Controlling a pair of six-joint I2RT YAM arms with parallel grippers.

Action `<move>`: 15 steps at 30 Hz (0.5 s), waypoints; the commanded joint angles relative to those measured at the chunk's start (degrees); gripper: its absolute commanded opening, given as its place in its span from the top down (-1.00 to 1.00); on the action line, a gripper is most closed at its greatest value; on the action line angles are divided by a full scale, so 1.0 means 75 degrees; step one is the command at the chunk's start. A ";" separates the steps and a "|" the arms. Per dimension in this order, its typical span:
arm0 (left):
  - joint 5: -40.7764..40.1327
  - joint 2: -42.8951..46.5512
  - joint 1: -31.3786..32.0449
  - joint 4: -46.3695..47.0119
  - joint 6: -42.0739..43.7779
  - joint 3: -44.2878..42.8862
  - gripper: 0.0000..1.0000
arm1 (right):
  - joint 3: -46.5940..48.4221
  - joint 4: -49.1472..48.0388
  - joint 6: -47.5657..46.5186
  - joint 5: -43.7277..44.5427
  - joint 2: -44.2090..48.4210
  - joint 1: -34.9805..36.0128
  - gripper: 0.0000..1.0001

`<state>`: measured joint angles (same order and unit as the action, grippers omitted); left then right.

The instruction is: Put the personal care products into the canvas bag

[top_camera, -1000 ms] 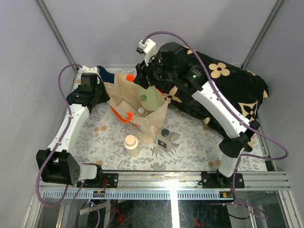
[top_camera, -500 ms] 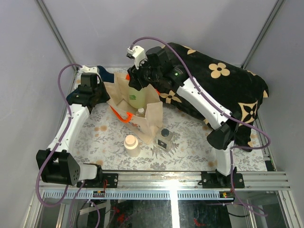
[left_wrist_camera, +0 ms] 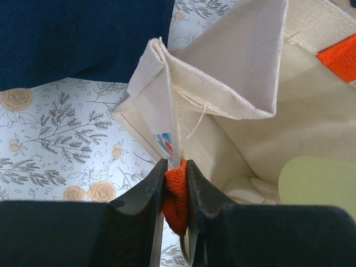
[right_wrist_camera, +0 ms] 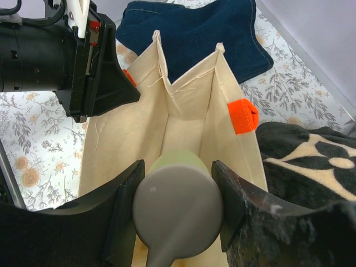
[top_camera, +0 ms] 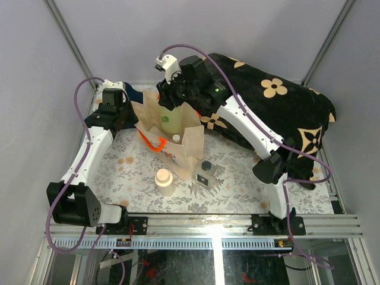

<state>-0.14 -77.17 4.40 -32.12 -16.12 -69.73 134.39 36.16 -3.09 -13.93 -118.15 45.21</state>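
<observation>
The canvas bag [top_camera: 189, 141] stands upright mid-table. My left gripper [top_camera: 127, 116] is shut on its orange handle [left_wrist_camera: 176, 192] at the left rim, holding the bag [left_wrist_camera: 239, 72] open. My right gripper [top_camera: 169, 102] is shut on the pale green bottle [top_camera: 171, 120] by its beige cap [right_wrist_camera: 178, 208], upright in the bag's mouth [right_wrist_camera: 183, 122]. The bottle also shows in the left wrist view [left_wrist_camera: 317, 183]. The slim white-capped bottle [top_camera: 176, 139] stands inside the bag. The cream squat bottle [top_camera: 165, 181] and the square glass bottle [top_camera: 206, 174] stand on the mat in front of the bag.
A black floral cushion [top_camera: 279, 113] lies at the back right, under my right arm. A dark blue cloth [top_camera: 138, 95] lies behind the bag and shows in the right wrist view [right_wrist_camera: 194, 33]. The bag's other orange handle [top_camera: 152, 144] is at its back rim.
My right gripper has carried the green bottle leftward from the bag's right edge to over the bag's mouth and lowered it in. My left gripper has kept its hold.
</observation>
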 commanded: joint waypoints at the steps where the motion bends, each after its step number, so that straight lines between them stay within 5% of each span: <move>1: 0.0051 -0.0141 -0.0013 0.0318 0.0040 -0.0276 0.75 | 0.0705 -0.1124 -0.0229 0.0280 0.0592 -0.0005 1.00; 8: 0.0098 -0.0250 -0.0020 0.0362 0.0061 -0.0358 0.76 | -0.0776 -0.2796 -0.0467 0.0529 0.1369 -0.0008 1.00; 15: 0.0098 -0.0314 -0.0014 0.0379 0.0063 -0.0405 0.76 | 0.0071 -0.2765 -0.0666 0.0599 0.0985 -0.0005 1.00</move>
<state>0.25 -78.59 4.40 -32.12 -16.12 -70.96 127.70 28.86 -6.13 -10.04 -115.00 45.21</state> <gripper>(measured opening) 0.153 0.559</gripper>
